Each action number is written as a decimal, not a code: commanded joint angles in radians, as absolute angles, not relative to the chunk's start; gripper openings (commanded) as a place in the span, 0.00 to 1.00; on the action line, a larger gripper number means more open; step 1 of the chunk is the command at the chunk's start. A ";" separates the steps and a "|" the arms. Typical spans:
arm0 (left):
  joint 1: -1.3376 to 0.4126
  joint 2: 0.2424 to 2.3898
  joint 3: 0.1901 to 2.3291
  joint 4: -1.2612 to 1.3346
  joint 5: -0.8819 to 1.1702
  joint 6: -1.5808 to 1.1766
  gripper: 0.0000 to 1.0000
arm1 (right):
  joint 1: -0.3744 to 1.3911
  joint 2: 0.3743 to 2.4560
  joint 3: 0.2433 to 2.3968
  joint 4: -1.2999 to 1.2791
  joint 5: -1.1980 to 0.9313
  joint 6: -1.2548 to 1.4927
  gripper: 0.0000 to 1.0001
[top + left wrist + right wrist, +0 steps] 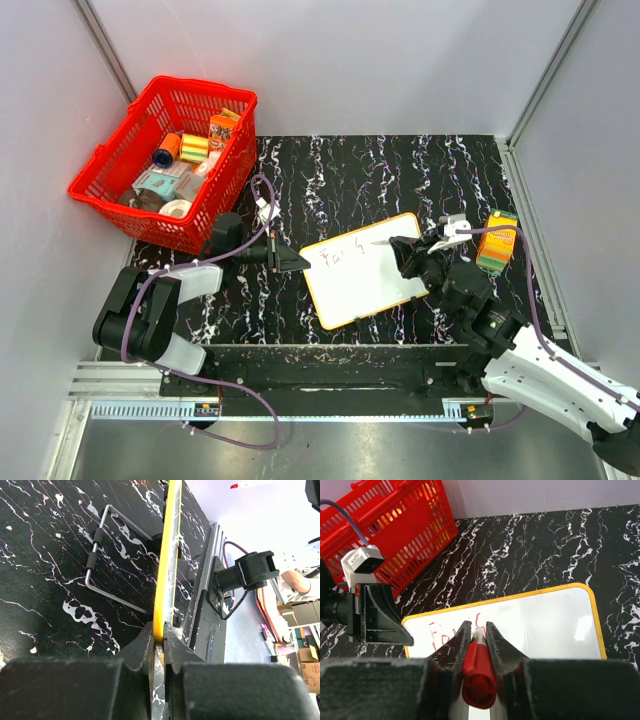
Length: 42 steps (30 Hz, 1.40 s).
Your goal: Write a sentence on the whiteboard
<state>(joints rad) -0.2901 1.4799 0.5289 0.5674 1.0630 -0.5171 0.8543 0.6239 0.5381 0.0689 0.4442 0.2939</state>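
Observation:
The whiteboard (365, 268) with its orange-yellow rim is tilted up over the black marbled table. Red lettering (337, 256) runs along its upper left part, and shows in the right wrist view (437, 632). My left gripper (300, 263) is shut on the board's left edge, whose yellow rim (167, 570) sits between the jaws. My right gripper (403, 250) is shut on a red marker (479, 672), its tip on the board just right of the lettering (478, 629). The marker's tip shows in the top view (383, 241).
A red basket (168, 160) with several small items stands at the back left. An orange and green box (496, 241) lies right of the board. A bent metal rod (100, 555) lies on the table in the left wrist view. Grey walls surround the table.

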 commanded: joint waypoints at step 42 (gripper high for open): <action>-0.311 1.454 0.532 0.546 1.035 -0.393 0.00 | 0.844 0.707 0.615 0.028 0.362 0.261 0.00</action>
